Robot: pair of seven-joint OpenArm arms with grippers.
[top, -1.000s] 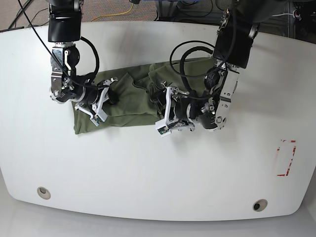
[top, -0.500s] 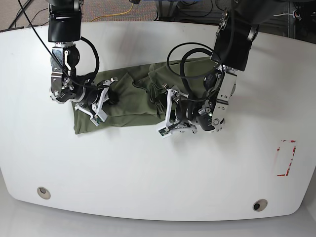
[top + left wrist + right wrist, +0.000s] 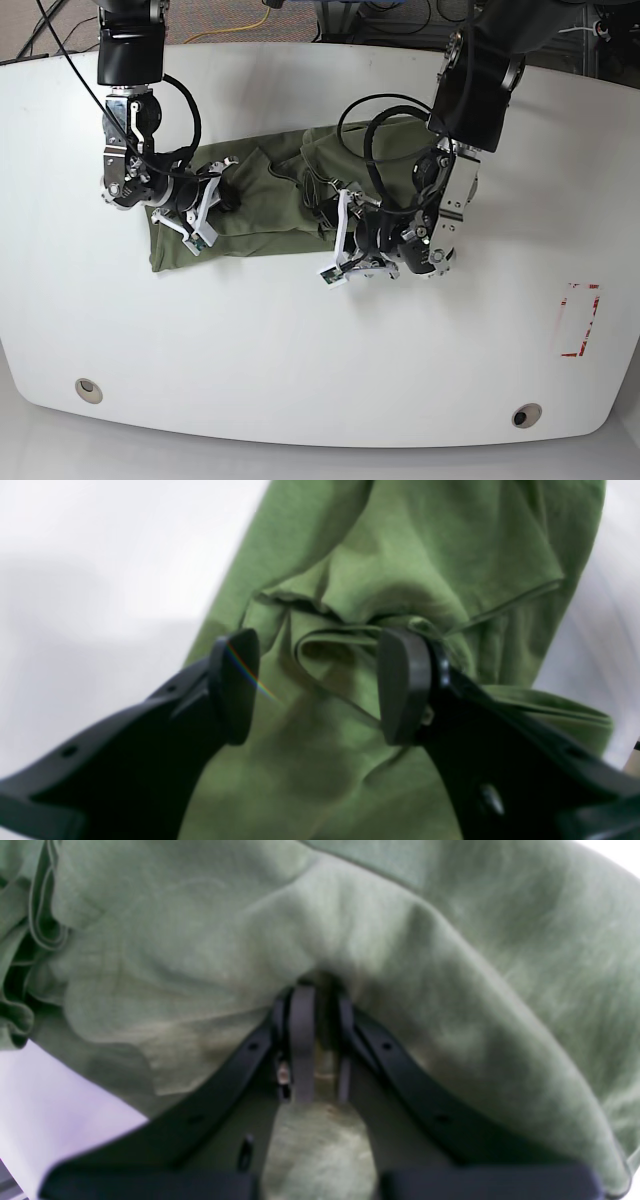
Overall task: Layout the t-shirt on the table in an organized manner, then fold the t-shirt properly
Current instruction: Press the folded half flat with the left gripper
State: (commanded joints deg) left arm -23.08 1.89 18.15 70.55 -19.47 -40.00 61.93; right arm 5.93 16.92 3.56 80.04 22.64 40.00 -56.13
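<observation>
While right hand (image 3: 315, 1050) pinches it, soft olive t-shirt (image 3: 265, 200) lies rumpled.

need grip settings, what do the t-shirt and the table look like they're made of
The t-shirt looks like soft matte olive knit, probably cotton: it bunches into limp folds with stitched hems. The table looks like a hard, glossy white top, maybe laminate or coated board; soft reflections show on it.

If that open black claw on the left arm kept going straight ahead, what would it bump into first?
Most likely the bunched fold of the olive-green cotton t-shirt, which sits right between the left gripper's open jaws; depth is hard to judge.
</observation>
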